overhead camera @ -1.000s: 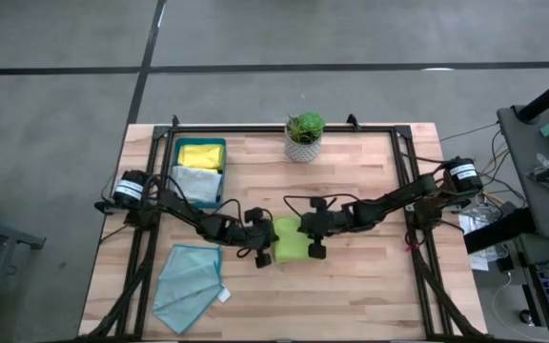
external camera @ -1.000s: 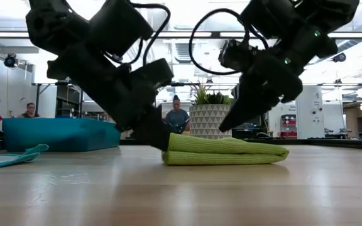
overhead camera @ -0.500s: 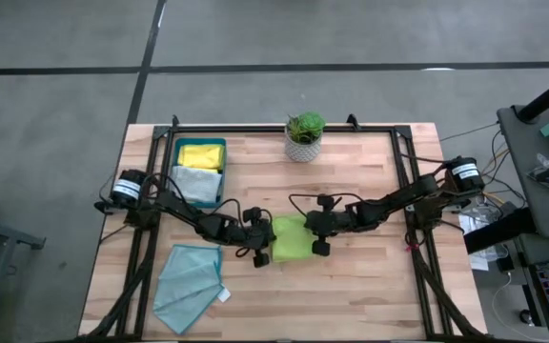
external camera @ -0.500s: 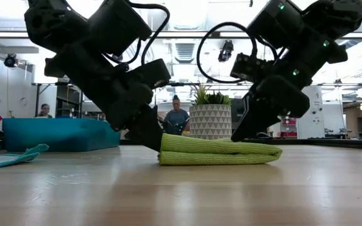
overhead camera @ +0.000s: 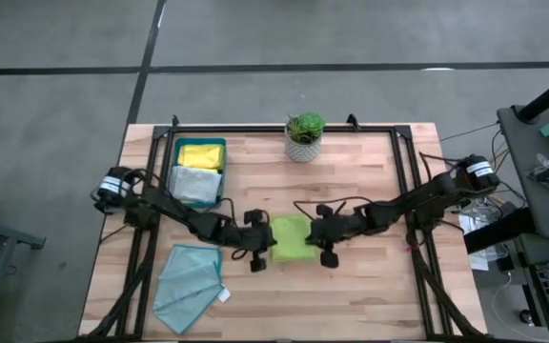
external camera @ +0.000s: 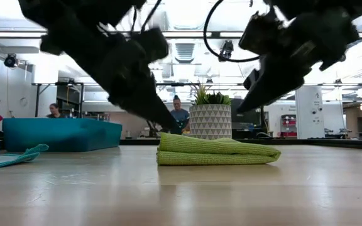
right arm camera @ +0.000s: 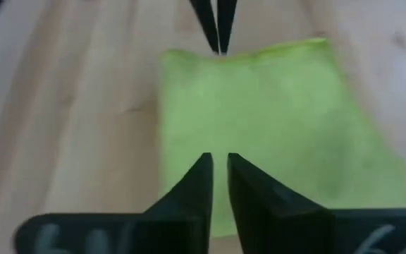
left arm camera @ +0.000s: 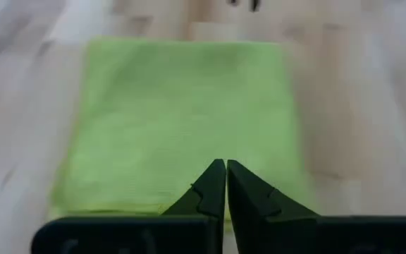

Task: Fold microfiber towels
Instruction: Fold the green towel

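Note:
A lime green microfiber towel (overhead camera: 292, 238) lies folded in several layers flat on the table's middle (external camera: 219, 150). My left gripper (left arm camera: 225, 166) is shut and hangs close above the towel's left edge (external camera: 176, 129). My right gripper (right arm camera: 218, 161) hovers over the towel's right side, well clear of it (external camera: 251, 103), with a narrow gap between its fingers and nothing in it. A light teal towel (overhead camera: 191, 284) lies spread at the near left. A yellow towel (overhead camera: 200, 153) and a pale grey towel (overhead camera: 196, 183) lie in the tray.
A dark teal tray (overhead camera: 221, 171) stands at the far left. A potted plant (overhead camera: 304, 135) stands at the far edge, behind the green towel. Bare wood lies in front of the towel and to the right. People show in the room beyond (external camera: 180, 117).
Both grippers have risen off the green towel. My left gripper has lifted from the towel's left edge. My right gripper has gone up and toward the table's right edge. The towel stays folded flat on the table.

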